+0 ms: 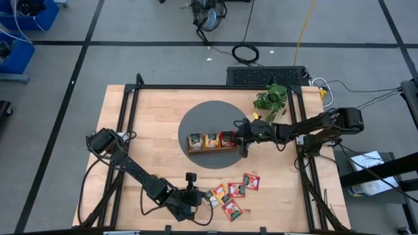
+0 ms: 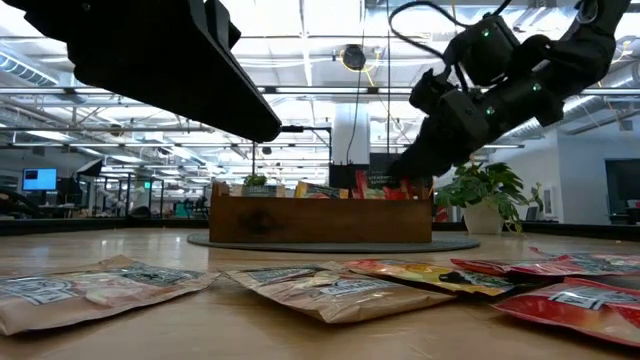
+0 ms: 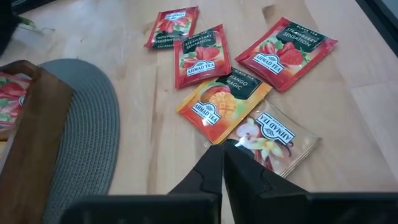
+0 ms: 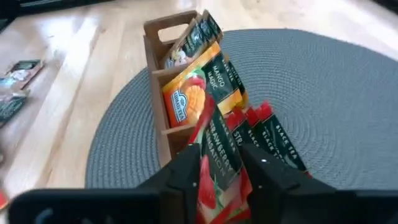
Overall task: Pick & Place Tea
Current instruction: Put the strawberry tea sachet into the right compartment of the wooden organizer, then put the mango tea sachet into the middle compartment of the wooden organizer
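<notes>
Currently R gripper (image 4: 221,163) releases a red sachet (image 4: 214,155) over the tray (image 4: 163,124)'s red compartment, already crowded. Risk: sachet snags neighbours, tips outside (mat (image 4: 348,93) below). L gripper (image 3: 222,163), fingers together, empty, just short of loose sachets (image 3: 224,99).

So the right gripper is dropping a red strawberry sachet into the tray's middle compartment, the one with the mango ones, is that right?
Not quite. The right gripper is releasing a red strawberry sachet, but over the end compartment of the tray that already has red sachets, beside the mango one. The right wrist view shows it.
</notes>
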